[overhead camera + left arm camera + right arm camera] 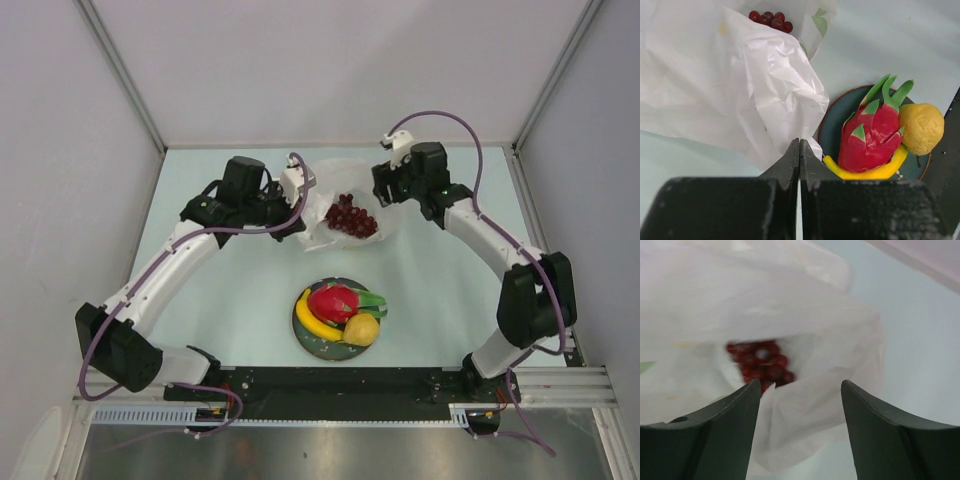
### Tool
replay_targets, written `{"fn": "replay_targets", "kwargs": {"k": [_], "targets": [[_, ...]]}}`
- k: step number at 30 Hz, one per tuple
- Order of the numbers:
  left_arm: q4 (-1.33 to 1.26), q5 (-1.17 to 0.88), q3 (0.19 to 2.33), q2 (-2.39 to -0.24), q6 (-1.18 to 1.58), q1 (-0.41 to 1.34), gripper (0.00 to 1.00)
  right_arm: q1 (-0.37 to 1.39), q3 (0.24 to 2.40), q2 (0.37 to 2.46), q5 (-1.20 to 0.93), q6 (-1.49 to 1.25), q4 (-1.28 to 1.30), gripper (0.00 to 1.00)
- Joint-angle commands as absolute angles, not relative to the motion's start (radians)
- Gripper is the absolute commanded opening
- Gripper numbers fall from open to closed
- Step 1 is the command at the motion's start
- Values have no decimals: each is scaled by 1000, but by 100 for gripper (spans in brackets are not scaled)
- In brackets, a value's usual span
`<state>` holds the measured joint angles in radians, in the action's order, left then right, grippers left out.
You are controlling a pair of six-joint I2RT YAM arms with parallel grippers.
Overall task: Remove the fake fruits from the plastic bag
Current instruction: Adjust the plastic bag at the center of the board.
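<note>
Fake fruits counted: four, one of each kind. One banana, one dragon fruit and one lemon lie together on one round dark plate, outside the bag; one grape bunch sits in the open mouth of the one plastic bag, beyond the plate. Left gripper: fingers clenched tight on a fold at the bag's edge. Right gripper: fingers released and spread, nothing between them, hovering above the grapes. Surface: pale mint table; plain white walls on three sides, metal posts at the far corners. Markings: a green printed mark on the bag, too small to read.
</note>
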<state>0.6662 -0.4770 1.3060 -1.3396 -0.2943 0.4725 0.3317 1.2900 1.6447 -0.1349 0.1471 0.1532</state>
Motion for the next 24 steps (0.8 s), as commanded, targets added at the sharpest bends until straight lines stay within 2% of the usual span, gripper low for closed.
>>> {"fn": "replay_targets", "kwargs": {"k": [1,3,5,8,9,10,17,24], "targets": [[635,-535,1358,-1365,-261,472,0,462,1299,1496,-221,276,212,71],[632,-537,1355,-1367,-259,471,1,500,1293,1462,-227,288,238,69],[627,-534,1350,-1361,-255,471,0,512,1287,1462,-264,298,250,62],[615,-529,1339,-1353,-239,471,0,526,1279,1509,-278,310,242,47],[611,-528,1336,-1348,-238,471,0,525,1278,1531,-290,320,241,39],[611,-526,1338,-1347,-238,472,0,522,1276,1567,-291,331,235,36],[612,-506,1327,-1332,-238,471,0,485,1264,1703,-292,457,267,29],[611,-520,1356,-1342,-229,472,0,417,1105,1592,-244,502,310,26]]}}
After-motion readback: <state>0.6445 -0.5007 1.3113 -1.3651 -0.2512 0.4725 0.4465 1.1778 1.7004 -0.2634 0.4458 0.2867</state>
